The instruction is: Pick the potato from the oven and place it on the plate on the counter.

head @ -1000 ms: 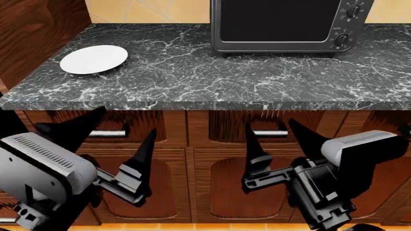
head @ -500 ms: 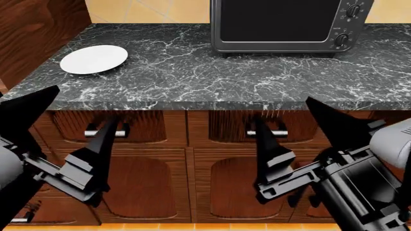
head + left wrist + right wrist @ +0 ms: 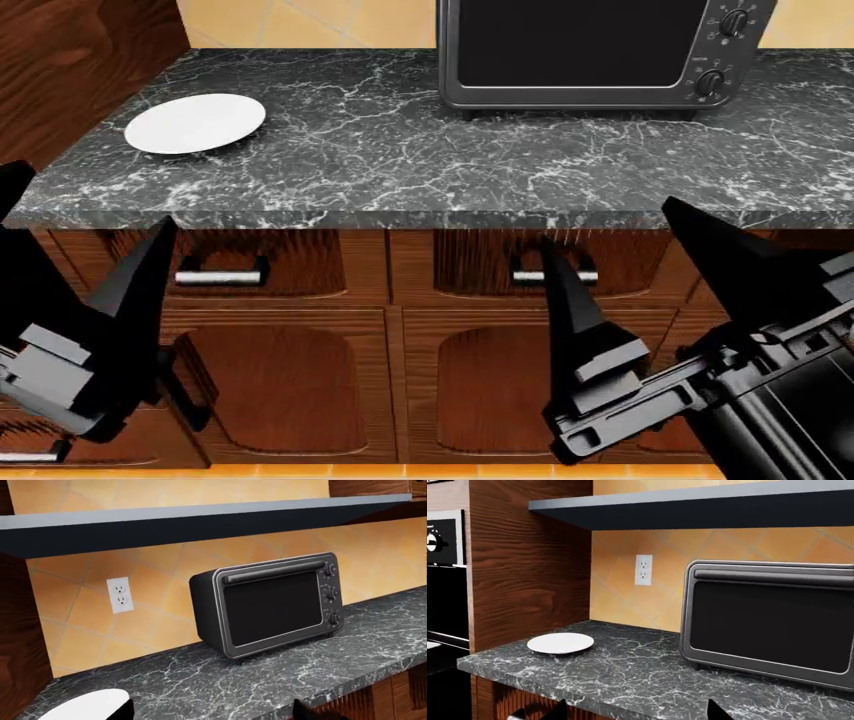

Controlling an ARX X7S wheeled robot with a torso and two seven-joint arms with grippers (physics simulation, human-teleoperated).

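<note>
Both grippers, the left gripper (image 3: 80, 300) and the right gripper (image 3: 654, 290), hang spread and empty in front of the counter (image 3: 400, 150) with the white plate (image 3: 195, 123), the potato is hidden, so next comes reaching the big oven (image 3: 442, 580).

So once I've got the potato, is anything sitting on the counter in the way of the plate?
Nothing visible. The plate lies bare near the counter's left end, with open marble before it; the toaster oven stands well to its right. No potato shows.
</note>
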